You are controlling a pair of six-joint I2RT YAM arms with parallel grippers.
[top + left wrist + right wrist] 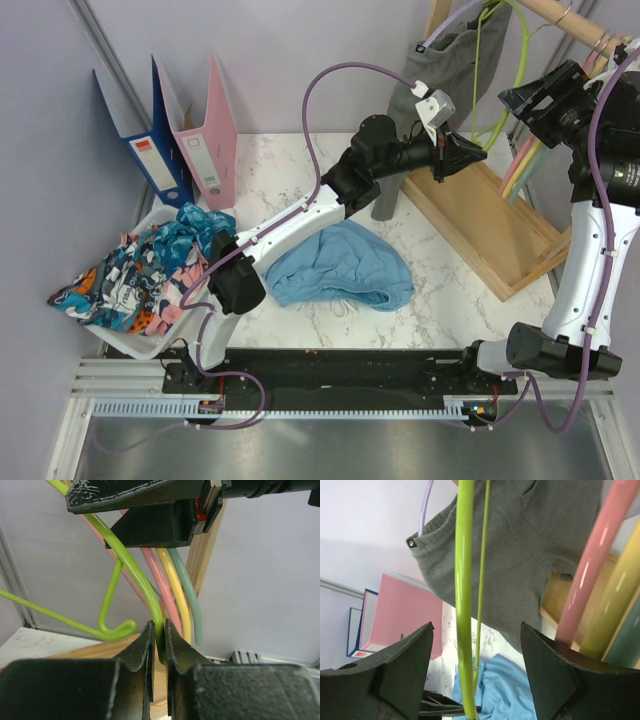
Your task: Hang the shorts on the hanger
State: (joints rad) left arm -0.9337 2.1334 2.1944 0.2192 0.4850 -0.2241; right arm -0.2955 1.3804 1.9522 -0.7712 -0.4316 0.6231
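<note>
- Shows the shorts [340, 262], light blue, heaped on the white marble bench [450, 300] at lower centre of the overhead frame, touched by neither arm.
- Shows the lime green hanger [131, 566] held up off the bench at the upper right of the overhead frame, beside the wooden rack [480, 225].
- Has the left end effector [159, 632] stretched out to that spot, jaws pressed together on the hanger's thin plastic bar; seen at bottom centre of the left wrist view.
- Has the right end effector [476, 630] raised at the upper right as well, fingers spread apart, the hanger's bar running upright between them with a gap on either side.
- In the left wrist view, puts those same black fingers across the top of the frame, with the green bar emerging beside them.
- Behind the green bar there, lines up a pink hanger [155, 575], a yellow hanger [176, 590] and a pale teal hanger [191, 597] side by side.
- At top of the overhead frame, right of centre, hangs a grey garment [445, 65].
- At the left edge, sets a white basket [125, 343] heaped with multicoloured patterned clothes [130, 275].
- At upper left, stands a blue binder [165, 140] and a pink binder [215, 140] against the wall.
</note>
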